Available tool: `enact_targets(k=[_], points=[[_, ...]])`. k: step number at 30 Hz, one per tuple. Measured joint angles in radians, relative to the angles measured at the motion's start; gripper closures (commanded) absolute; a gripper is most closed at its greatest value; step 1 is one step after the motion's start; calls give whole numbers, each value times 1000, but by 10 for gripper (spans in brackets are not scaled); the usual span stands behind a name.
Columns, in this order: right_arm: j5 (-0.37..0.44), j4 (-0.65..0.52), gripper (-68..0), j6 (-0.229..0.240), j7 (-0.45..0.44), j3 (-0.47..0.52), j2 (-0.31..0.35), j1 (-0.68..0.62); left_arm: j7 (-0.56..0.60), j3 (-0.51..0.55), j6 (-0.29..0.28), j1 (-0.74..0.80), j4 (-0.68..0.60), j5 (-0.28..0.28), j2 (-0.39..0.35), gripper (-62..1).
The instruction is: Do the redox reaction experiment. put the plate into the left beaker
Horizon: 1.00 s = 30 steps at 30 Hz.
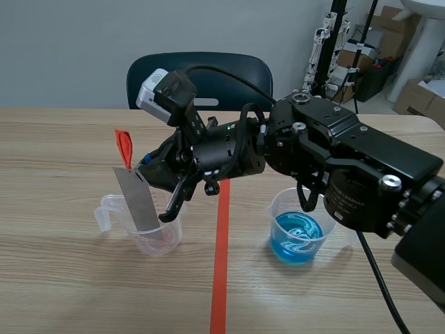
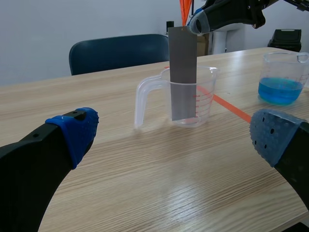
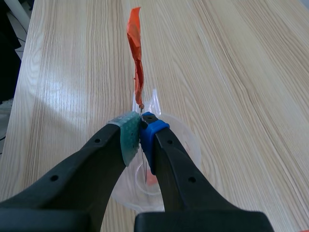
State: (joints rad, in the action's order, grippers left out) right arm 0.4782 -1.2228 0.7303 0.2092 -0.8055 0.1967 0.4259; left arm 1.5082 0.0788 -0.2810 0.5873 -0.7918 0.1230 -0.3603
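Scene view: the right arm comes in from 3 o'clock and reaches across the orange-red tape line (image 1: 221, 264) on the pale wooden counter (image 1: 69, 292).
Right pincer (image 3: 141, 135): pinching the upper end of the thin grey metal plate (image 1: 139, 202), one pad on each face, directly above the beaker's mouth.
Plate: it stands tilted, its top leaning toward 11 o'clock in the scene view. Its lower end is inside the clear plastic beaker with a handle (image 1: 170, 236) and its upper half rises above the rim. Whether its lower edge touches the beaker's bottom cannot be told.
Tag: a twisted orange-red strip (image 1: 124, 148) sticks up from the plate's top, at 12 o'clock of the grip.
Handled beaker: upright, at 9 o'clock of the tape line, with its handle toward 9 o'clock.
Second beaker: a clear plastic beaker holding blue liquid (image 1: 278, 209) stands upright at 3 o'clock of the tape line, well apart from the first.
Left pincer (image 2: 175, 131): spread wide with nothing between its blue pads, low over the counter, with the handled beaker ahead of it.
Chair: a dark blue seat back (image 1: 229, 76) stands at 12 o'clock beyond the counter.
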Motion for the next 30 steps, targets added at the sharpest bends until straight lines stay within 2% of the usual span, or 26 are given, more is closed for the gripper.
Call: enact_targets(k=[1,2,3,5,6,30], points=[[-12,0,-118,0,0,0,0,0,0,0,0,0,0,0,0,-623],[-27,0,-224,0,-3,0,0,0,0,0,0,0,0,0,0,-623],[-49,0,-380,0,-7,0,0,0,0,0,0,0,0,0,0,-623],[-80,0,-633,0,-24,0,0,0,0,0,0,0,0,0,0,-623],[-82,0,-679,0,-32,0,0,0,0,0,0,0,0,0,0,-623],[-94,0,-679,0,-41,0,0,0,0,0,0,0,0,0,0,-623]])
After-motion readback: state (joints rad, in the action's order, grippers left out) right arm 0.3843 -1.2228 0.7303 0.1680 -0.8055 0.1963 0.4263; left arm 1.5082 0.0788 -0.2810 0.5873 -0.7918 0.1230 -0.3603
